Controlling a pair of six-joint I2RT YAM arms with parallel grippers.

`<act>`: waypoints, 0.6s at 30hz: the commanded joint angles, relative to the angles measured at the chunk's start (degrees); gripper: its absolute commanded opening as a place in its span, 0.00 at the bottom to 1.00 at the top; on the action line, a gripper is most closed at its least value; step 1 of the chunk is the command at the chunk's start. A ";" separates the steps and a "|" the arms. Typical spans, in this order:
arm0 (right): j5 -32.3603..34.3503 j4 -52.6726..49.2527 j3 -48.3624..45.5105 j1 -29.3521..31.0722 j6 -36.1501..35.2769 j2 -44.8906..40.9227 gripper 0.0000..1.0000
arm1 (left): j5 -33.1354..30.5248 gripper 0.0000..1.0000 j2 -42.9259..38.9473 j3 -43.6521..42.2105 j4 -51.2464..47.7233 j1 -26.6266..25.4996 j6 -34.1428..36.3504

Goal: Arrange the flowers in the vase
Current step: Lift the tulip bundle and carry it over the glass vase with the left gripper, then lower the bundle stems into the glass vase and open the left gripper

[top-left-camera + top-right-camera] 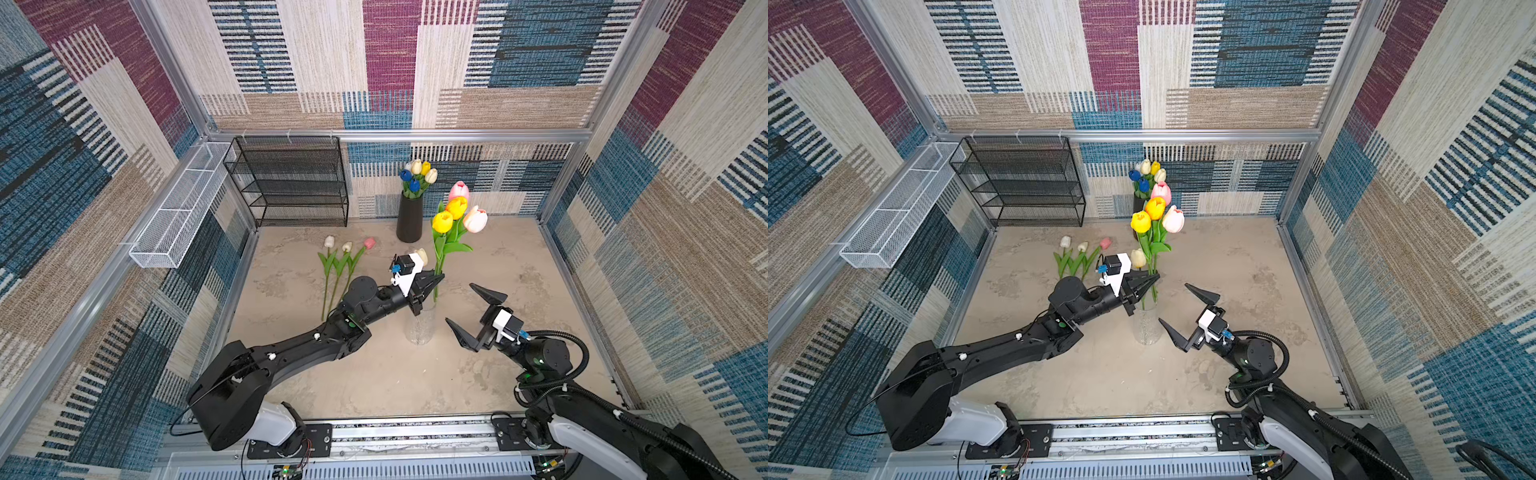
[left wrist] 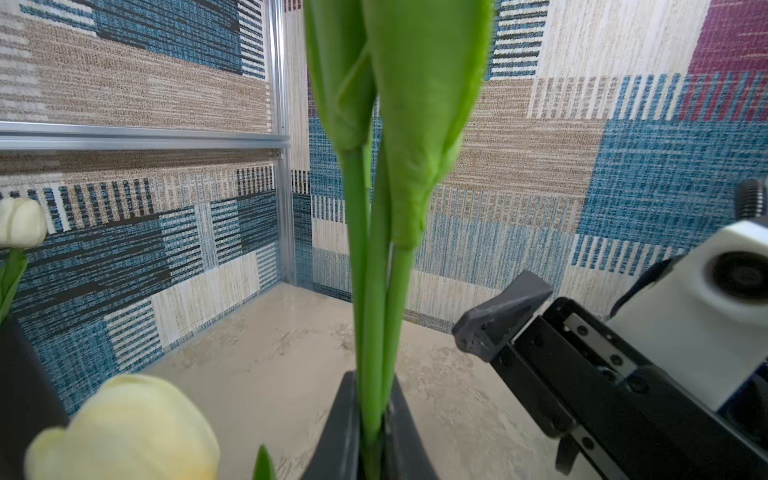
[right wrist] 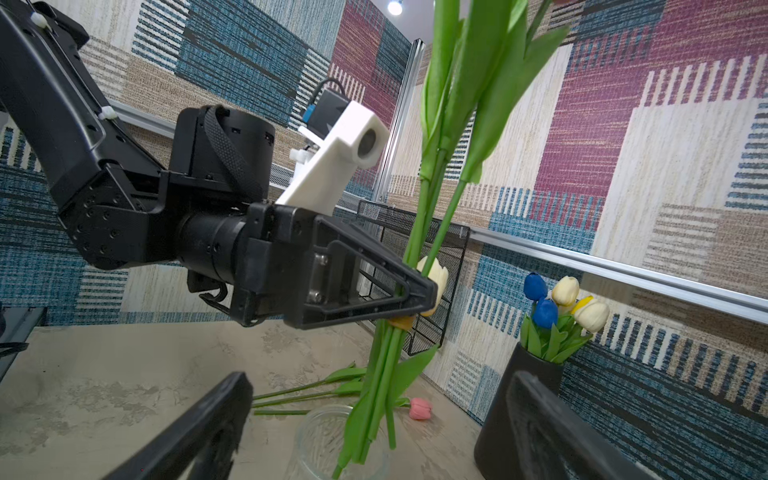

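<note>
A beige mottled tabletop (image 1: 374, 374), walled all round, lies bare at front and right. A bunch of yellow, orange and pink artificial tulips (image 1: 456, 208) stands upright, its stem ends seemingly dipping into the clear glass vase (image 1: 420, 328). The left gripper (image 1: 438, 277), reaching in level, pinches the stems. The right gripper (image 1: 459, 303) hangs just beside the vase, jaws wide, empty. Three loose tulips (image 1: 345, 266) lie at the left.

Woven patchwork walls (image 1: 390, 50) in blue, beige and maroon enclose a mottled beige table (image 1: 374, 374). A black mesh shelf (image 1: 291, 183) stands at 11 o'clock, and a white mesh basket (image 1: 178, 208) hangs at 10 o'clock.
</note>
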 commanded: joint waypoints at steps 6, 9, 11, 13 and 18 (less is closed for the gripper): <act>0.17 1.03 -0.08 0.12 0.14 0.43 1.00 | -4.85 0.00 -0.97 -2.36 2.04 0.01 3.50; 0.17 1.06 0.01 0.12 0.14 0.79 1.00 | -5.36 0.00 0.49 -2.11 1.09 0.01 3.68; 0.17 1.08 0.01 0.12 0.07 0.87 1.00 | -5.49 0.00 1.41 -2.73 1.94 0.01 3.60; 0.17 1.01 0.01 0.12 0.07 0.97 1.00 | -5.78 0.00 1.93 -3.26 2.53 0.02 3.32; 0.10 1.06 0.09 0.12 0.06 1.31 1.00 | -5.80 0.00 1.51 -3.99 1.77 0.01 3.23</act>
